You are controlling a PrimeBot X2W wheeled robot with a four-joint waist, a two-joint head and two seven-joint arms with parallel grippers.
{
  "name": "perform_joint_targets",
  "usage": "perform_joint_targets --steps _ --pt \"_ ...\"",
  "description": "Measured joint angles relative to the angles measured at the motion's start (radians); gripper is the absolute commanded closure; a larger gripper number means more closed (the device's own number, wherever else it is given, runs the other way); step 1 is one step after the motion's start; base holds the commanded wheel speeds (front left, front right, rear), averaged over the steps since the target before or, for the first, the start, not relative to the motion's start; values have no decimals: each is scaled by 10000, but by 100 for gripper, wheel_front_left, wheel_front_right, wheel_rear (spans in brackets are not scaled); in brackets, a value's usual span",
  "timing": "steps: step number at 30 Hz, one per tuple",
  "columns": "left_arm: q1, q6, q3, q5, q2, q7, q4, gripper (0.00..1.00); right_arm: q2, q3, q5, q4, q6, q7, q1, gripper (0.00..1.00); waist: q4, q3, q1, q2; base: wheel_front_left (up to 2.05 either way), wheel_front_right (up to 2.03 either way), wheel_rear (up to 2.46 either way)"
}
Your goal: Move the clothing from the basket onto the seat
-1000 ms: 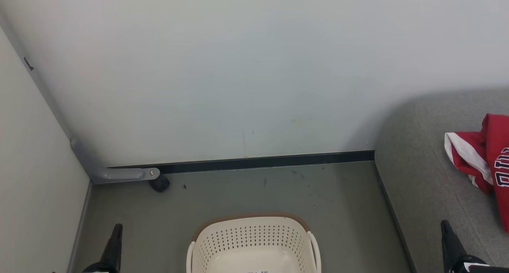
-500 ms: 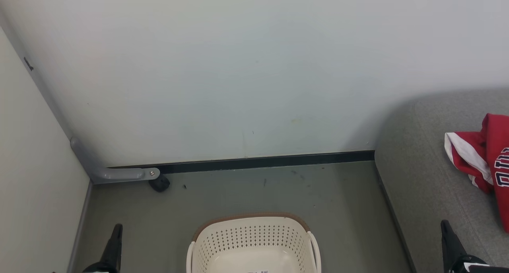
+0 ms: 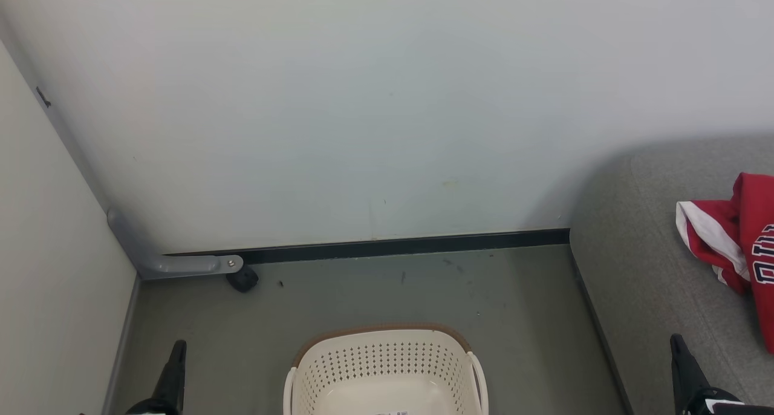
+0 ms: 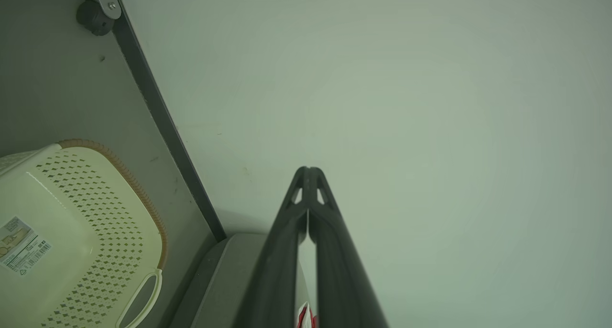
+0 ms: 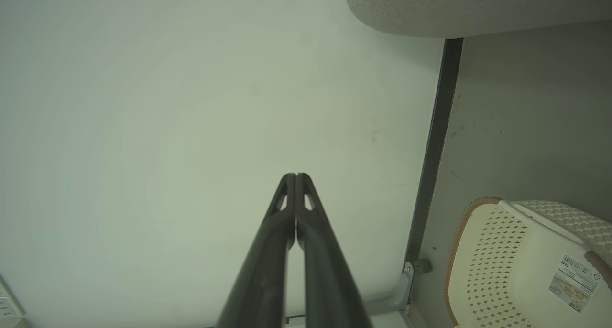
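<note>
The left tool (image 4: 308, 171) and right tool (image 5: 295, 176) were closed tight and empty, the basket (image 3: 387, 354) between them showed a bare bottom, and the clothing (image 3: 722, 233) lay on the seat (image 3: 635, 264), so the task looked finished.

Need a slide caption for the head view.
Empty basket on the floor; red clothing already lying on the grey seat.

Soft even light, greenish wrist views, faint corner vignetting, sharp focus
</note>
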Motion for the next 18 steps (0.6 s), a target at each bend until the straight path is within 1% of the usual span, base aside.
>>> perform_joint_targets --steps 18 --pt "0 0 0 0 0 0 -2 100 0 0 0 -2 0 0 0 100 0 0 1 0 0 0 0"
